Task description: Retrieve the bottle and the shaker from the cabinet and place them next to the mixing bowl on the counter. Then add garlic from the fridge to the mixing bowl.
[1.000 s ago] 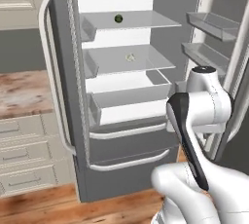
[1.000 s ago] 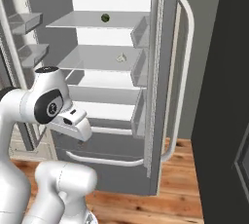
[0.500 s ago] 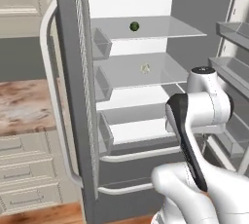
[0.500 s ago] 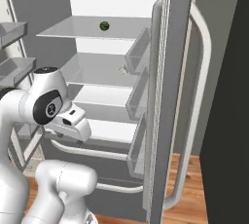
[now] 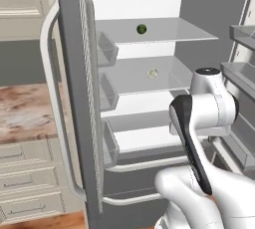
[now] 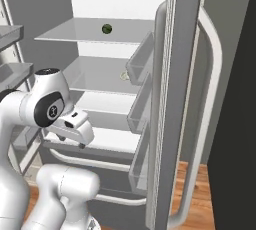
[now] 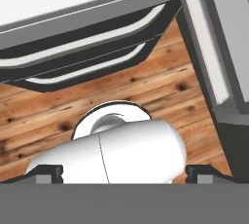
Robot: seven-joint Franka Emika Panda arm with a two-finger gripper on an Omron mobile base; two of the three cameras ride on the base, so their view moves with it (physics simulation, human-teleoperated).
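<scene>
Claw (image 7: 124, 172): the two dark finger tips sit at the far left and far right of the hand view's bottom edge, so the jaws stand wide apart with nothing between them. In the right base view the hand hangs low in front of the fridge, pointing down.
Why held so: the hand looks down at the wood floor (image 7: 160, 99), not at any shelf; I judge the arm is tucked for the approach and no reach has begun.
Garlic (image 5: 153, 73): a small pale lump on the middle glass shelf, towards the back, well above and beyond the claw. Also seen in the right base view (image 6: 124, 76).
Step in hand: the last part of the task, fetching garlic for the bowl.
Top shelf: a small dark green round thing (image 5: 142, 29) sits alone; not the target.
Fridge doors: both swung open; the left door (image 5: 79, 98) with its bins stands near on the left, the right door (image 6: 182, 99) near on the right.
In the way: nothing lies before the garlic, but the arm must rise and go in between the shelves, clear of the door bins.
Lower drawers (image 7: 87, 47): shut, just beyond the claw.
</scene>
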